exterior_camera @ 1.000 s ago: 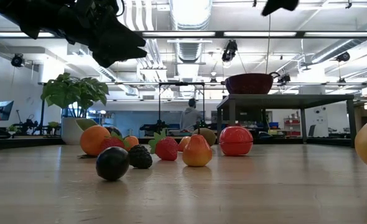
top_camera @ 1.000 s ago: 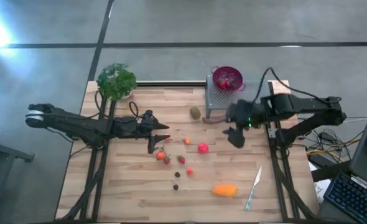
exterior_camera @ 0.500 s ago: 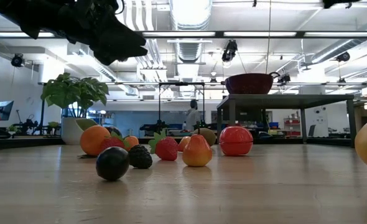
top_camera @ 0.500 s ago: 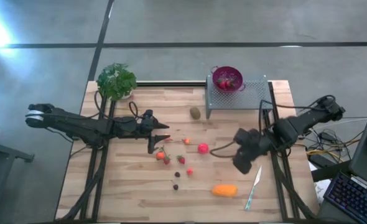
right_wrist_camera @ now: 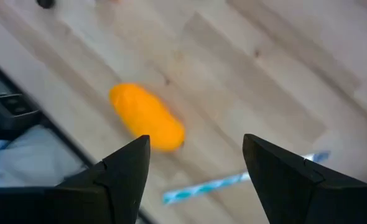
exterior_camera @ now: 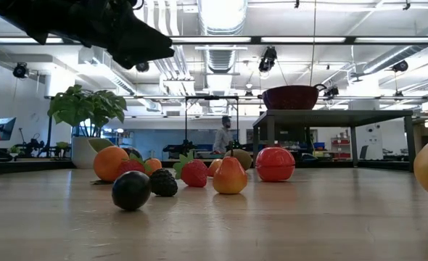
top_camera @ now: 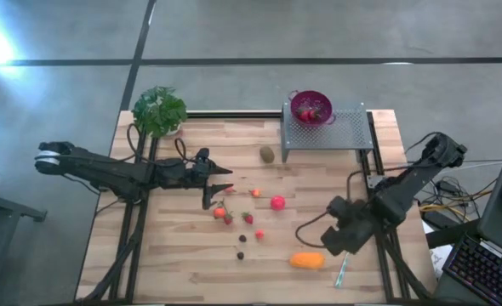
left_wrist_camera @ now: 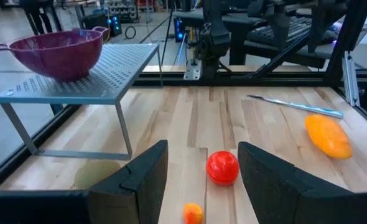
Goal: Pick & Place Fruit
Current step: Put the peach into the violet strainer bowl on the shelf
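Toy fruit lies scattered on the wooden table: a kiwi (top_camera: 268,154), a pink-red ball (top_camera: 278,202), strawberries (top_camera: 248,218), small dark berries (top_camera: 241,254) and an oblong orange piece (top_camera: 308,260). My left gripper (top_camera: 221,189) hovers open at left of centre, pointing across the table toward the ball (left_wrist_camera: 222,168), with nothing between its fingers. My right gripper (top_camera: 333,243) hangs open and pointing down, just right of the orange piece (right_wrist_camera: 147,117), which lies on the boards below it. A purple colander (top_camera: 310,107) holding red fruit stands on a grey perforated rack (top_camera: 340,132).
A slim pale knife (top_camera: 345,268) lies near the right front corner, close to my right gripper and the orange piece. A green leafy plant (top_camera: 159,110) stands at the far left corner. Bare wood stretches along the near left of the table.
My right gripper has swung from beside the rack toward the table's near edge and come down, rolling its wrist as it went, and now hangs over the spot beside the oblong orange piece. The fruit has stayed in place.
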Robot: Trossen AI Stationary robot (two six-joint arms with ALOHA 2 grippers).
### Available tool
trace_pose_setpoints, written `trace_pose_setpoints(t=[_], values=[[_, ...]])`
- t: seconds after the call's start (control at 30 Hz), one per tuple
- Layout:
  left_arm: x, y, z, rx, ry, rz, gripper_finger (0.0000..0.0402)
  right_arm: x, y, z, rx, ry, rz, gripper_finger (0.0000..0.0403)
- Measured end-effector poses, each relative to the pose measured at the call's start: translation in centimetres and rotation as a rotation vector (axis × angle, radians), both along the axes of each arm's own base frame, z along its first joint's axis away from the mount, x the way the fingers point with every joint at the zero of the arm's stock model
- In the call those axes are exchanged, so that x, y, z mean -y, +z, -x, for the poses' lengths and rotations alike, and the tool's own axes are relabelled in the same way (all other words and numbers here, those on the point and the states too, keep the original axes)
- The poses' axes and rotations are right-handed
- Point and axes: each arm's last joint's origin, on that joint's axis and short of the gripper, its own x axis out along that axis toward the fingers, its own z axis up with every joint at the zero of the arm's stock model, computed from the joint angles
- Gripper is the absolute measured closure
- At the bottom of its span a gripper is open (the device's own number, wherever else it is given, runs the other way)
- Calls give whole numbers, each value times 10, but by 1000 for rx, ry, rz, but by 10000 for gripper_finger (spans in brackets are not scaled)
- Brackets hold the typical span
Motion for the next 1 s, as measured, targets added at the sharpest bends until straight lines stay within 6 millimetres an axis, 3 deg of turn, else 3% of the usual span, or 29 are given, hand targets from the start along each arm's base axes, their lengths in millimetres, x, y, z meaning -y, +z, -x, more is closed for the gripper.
trace_pose_setpoints(t=[0.23,0.5,0.77,1.0], values=[[0,1,0,7,0,-4,202,-10,-32,-27,-33,115,191,162],[0,0,0,-2,0,1,202,-37,-54,-56,-9,314,67,168],[0,-2,0,-5,6,37,202,-48,-69,-70,-66,439,110,119],[0,-3,1,-6,9,54,202,-41,-76,-81,-78,488,136,77]])
